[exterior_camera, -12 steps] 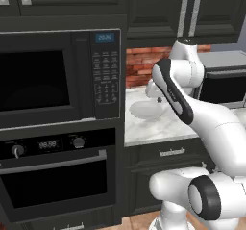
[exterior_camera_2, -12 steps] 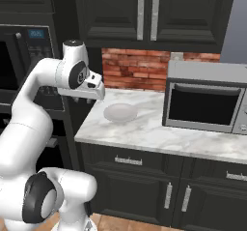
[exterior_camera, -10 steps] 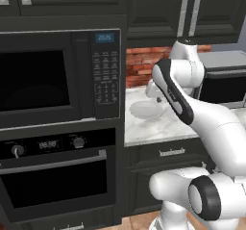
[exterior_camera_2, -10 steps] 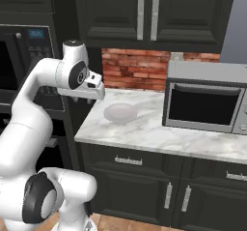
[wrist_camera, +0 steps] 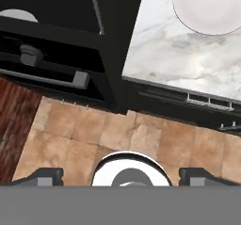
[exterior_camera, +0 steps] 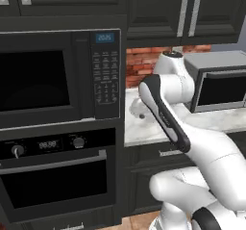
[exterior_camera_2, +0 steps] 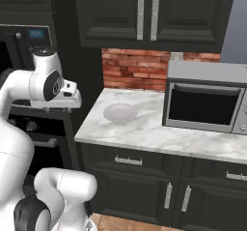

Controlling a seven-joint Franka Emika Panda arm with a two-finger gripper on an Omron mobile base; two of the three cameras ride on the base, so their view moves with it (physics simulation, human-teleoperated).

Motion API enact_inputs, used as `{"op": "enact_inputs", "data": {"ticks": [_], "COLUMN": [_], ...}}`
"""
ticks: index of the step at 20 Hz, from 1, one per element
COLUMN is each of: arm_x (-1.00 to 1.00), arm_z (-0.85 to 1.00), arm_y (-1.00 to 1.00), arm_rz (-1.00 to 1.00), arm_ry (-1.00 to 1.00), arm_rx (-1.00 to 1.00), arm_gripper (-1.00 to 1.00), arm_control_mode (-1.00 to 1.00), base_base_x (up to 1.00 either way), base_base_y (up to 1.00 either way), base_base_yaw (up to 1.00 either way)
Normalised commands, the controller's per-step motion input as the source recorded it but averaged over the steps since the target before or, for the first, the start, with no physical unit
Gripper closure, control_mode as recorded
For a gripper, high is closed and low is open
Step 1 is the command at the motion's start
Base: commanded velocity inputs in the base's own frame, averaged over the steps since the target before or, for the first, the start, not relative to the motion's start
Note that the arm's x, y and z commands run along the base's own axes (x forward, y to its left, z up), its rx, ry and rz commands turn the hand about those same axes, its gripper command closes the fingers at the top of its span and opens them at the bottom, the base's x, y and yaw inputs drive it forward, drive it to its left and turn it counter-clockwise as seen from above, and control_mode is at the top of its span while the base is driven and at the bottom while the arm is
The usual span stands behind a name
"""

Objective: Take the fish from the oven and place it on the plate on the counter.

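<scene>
The black oven [exterior_camera: 53,176] sits low on the left with its door shut and its silver bar handle [exterior_camera: 54,163] across the top; the fish is hidden. On the marble counter [exterior_camera_2: 144,133] rests the pale round plate [exterior_camera_2: 120,112], also at the top right of the hand view as plate [wrist_camera: 209,7]. My gripper [exterior_camera_2: 71,104] hangs over the floor in front of the counter and oven column, pointing down, left of the plate. In the hand view the gripper [wrist_camera: 121,177] is open, fingertips [wrist_camera: 44,177] far apart with nothing between them. The oven handle [wrist_camera: 47,76] lies at the upper left there.
A black keypad microwave [exterior_camera: 57,77] is built in above the oven. A grey box microwave [exterior_camera_2: 205,102] stands on the counter's right side. Dark cabinets [exterior_camera_2: 144,177] run under the counter, and a tiled floor [wrist_camera: 117,134] lies below the hand.
The hand has swung left, away from the plate toward the oven column, and dropped slightly. The plate and oven have not moved.
</scene>
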Motion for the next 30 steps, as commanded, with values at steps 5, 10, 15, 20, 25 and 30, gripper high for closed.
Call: {"op": "enact_inputs", "data": {"ticks": [5, 10, 15, 20, 25, 30], "arm_x": [-0.87, -0.30, 0.01, 0.00, 0.22, 0.55], "arm_z": [-0.38, -0.55, -0.35, -0.43, -0.37, -0.43], "arm_y": [1.00, 1.00, 0.99, 1.00, 0.66, 0.32], "arm_rz": [0.38, 0.42, 0.46, 0.43, 0.25, -0.01], "arm_ry": [-0.09, -0.21, -0.28, -0.35, -0.15, -0.19], "arm_rx": [-0.13, -0.31, -0.36, -0.37, -0.14, -0.05], "arm_gripper": [-1.00, -1.00, -1.00, -1.00, -1.00, -1.00], "arm_control_mode": [-1.00, -1.00, -1.00, -1.00, -1.00, -1.00], "base_base_x": [0.00, 0.00, 0.00, 0.00, 0.00, 0.00], "base_base_y": [0.00, 0.00, 0.00, 0.00, 0.00, 0.00], "base_base_yaw": [0.00, 0.00, 0.00, 0.00, 0.00, 0.00]}}
